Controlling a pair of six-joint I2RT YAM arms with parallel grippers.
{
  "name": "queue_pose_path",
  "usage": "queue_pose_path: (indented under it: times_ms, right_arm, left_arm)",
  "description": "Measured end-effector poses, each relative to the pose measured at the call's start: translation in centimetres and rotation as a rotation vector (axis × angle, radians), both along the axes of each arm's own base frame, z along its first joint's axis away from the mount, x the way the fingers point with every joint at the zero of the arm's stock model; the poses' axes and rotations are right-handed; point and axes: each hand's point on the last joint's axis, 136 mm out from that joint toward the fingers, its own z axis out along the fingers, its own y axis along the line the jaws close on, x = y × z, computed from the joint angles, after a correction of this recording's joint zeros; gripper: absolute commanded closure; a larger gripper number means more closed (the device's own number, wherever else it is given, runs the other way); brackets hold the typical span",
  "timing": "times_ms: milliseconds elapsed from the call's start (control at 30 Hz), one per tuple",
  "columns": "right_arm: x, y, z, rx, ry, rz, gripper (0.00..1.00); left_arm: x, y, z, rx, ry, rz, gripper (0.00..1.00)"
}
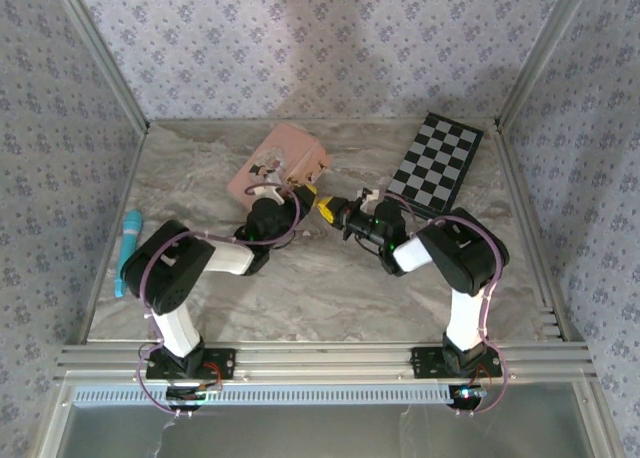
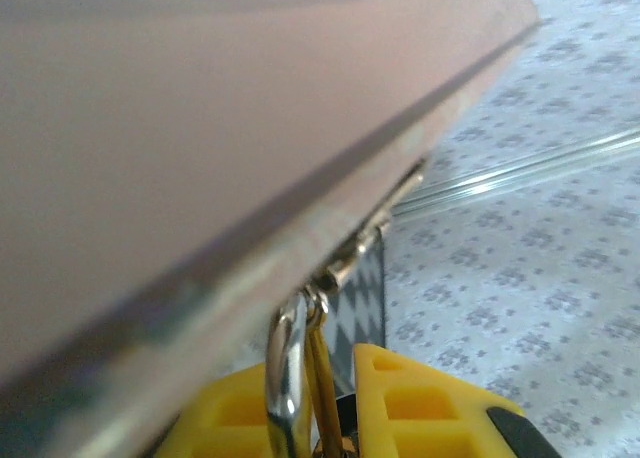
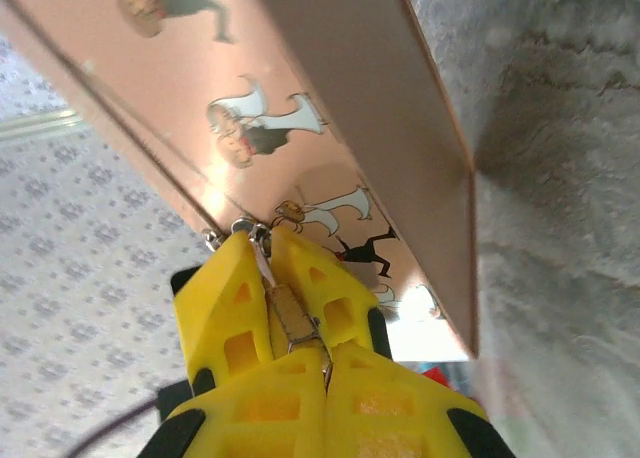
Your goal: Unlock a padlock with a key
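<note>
The overhead view is evenly and softly lit and is sharp throughout; only faint shadows are cast on the worktop [image 1: 330,298] under the arms [image 1: 455,258]. In the left wrist view the box [image 2: 200,128] lies so near the lens that it is smeared to a dull, shaded blur, and a streak of glare is carried by the rail [image 2: 520,170]. In the right wrist view the box is brightly lit, with a glare patch at its edge and a dark shadow thrown beside it.
</note>
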Motion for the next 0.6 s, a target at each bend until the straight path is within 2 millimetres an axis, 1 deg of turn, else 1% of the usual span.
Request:
queue_pose_path:
  times_ms: [133, 233, 333, 433, 600]
  right_arm:
    - [1.1, -0.2, 1.3, 0.101, 0.128, 0.04, 1.0]
    - [2.0, -0.2, 2.4, 0.146, 0.163, 0.053, 1.0]
    - [2.5, -0.2, 3.1, 0.169, 0.178, 0.052, 1.0]
    - [2.6, -0.1, 3.4, 0.182, 0.187, 0.054, 1.0]
    - [2.6, -0.1, 3.3, 0.186, 0.199, 0.057, 1.0]
  left_arm:
    - [0.8, -0.3, 1.8, -0.031, -0.12, -0.019, 1.0]
    - [1.6, -0.4, 3.2, -0.043, -0.18, -0.016, 1.0]
    - [1.9, -0.3, 4.1, -0.031, -0.231, -0.014, 1.0]
    - [1.9, -0.2, 4.6, -0.015, -0.266, -0.014, 1.0]
    - [1.9, -0.3, 4.6, 0.002, -0.283, -0.018, 1.0]
